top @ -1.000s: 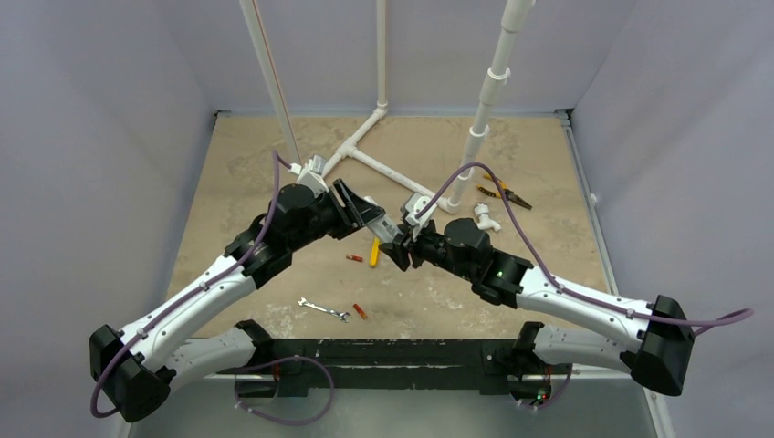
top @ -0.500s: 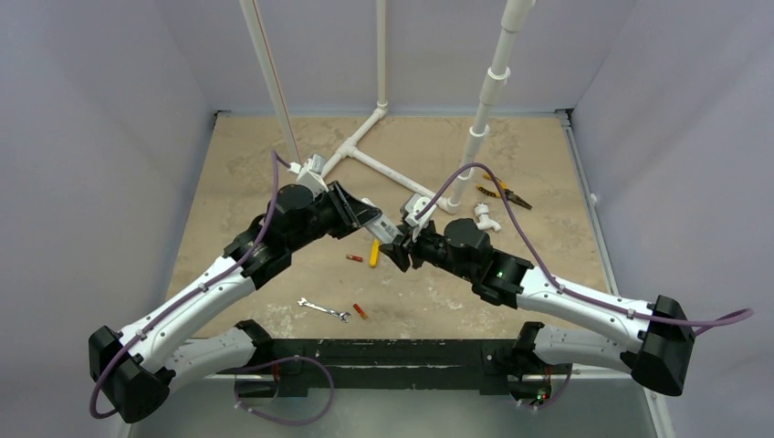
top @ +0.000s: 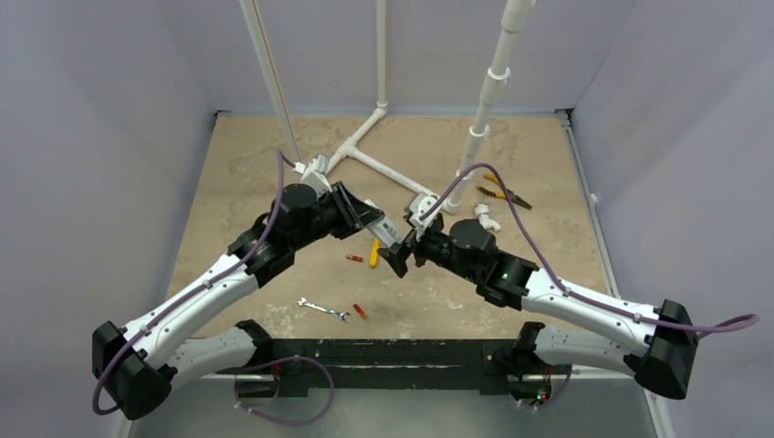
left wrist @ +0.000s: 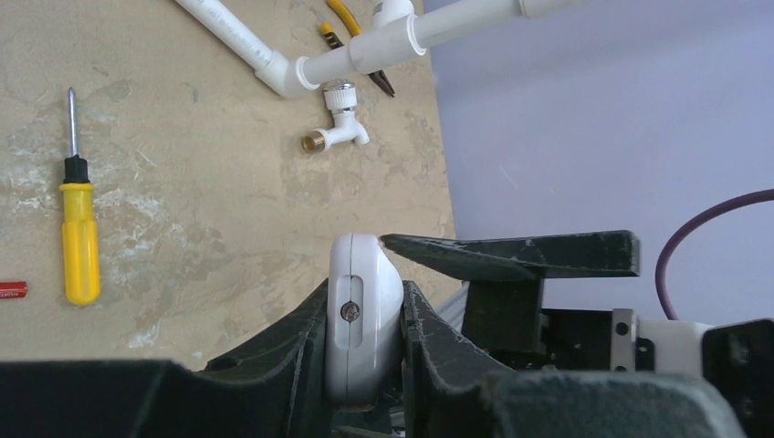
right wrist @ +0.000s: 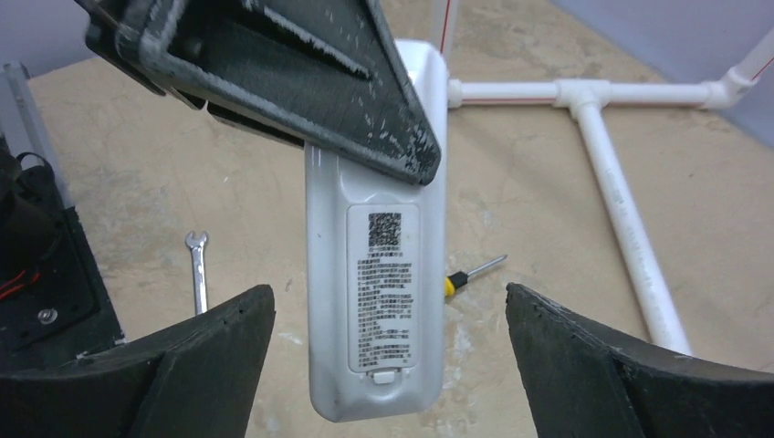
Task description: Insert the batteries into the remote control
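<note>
My left gripper is shut on the white remote control and holds it edge-on above the table. In the right wrist view the remote shows its back, with a printed label and a closed battery cover with a small latch at its free end. My right gripper is open, its fingers standing wide on either side of that free end without touching it; it also shows in the top view. Two orange-red batteries lie on the table, one below the grippers and one nearer the front.
A yellow-handled screwdriver lies under the grippers. A silver wrench lies near the front. White PVC pipes stand at the back, with a small tap fitting and yellow pliers to the right.
My right gripper has opened wide around the remote's free end. The left gripper has just closed on the remote, almost unmoved.
</note>
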Robot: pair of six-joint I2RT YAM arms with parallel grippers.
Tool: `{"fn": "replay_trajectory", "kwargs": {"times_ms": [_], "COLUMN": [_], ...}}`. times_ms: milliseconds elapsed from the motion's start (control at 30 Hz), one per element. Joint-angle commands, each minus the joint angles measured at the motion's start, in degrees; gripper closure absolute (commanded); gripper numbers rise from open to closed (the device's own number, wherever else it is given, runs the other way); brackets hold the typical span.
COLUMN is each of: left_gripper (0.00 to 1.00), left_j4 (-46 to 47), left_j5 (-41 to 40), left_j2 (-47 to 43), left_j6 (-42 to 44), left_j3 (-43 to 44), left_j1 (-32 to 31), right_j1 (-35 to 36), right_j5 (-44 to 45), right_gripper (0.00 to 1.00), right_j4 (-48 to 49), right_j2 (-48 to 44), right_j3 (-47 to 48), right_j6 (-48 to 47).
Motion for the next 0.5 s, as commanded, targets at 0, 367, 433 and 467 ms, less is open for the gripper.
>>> {"fn": "replay_trajectory", "kwargs": {"times_ms": [0, 367, 433, 467], "left_gripper": [1.00, 1.00, 1.00, 1.00], "left_j4": [1.9, 0.7, 2.1, 2.5], "left_j5": [0.4, 4.4, 5.4, 6.1], "left_j2": [-1.4, -7.1, -9.0, -9.9], "left_j6": [1.9, 9.4, 11.3, 12.3], "left_j3": [-1.5, -6.5, -8.7, -9.8], "left_j1": [-0.1, 0.3, 0.3, 0.4], "right_j1": [0.2, 0.2, 0.2, 0.2], "right_j5": [2.3, -3.7, -2.2, -1.6], "right_gripper": [0.04, 0.07, 0.09, 0.11], "right_j4": [3.5, -0.2, -4.7, -7.3], "right_j2": [-4.7, -9.8, -9.7, -9.6], "right_j3": [0.7, -1.8, 0.1, 1.0], "right_j6": [-4.6, -20.7, -22.7, -24.2]}}
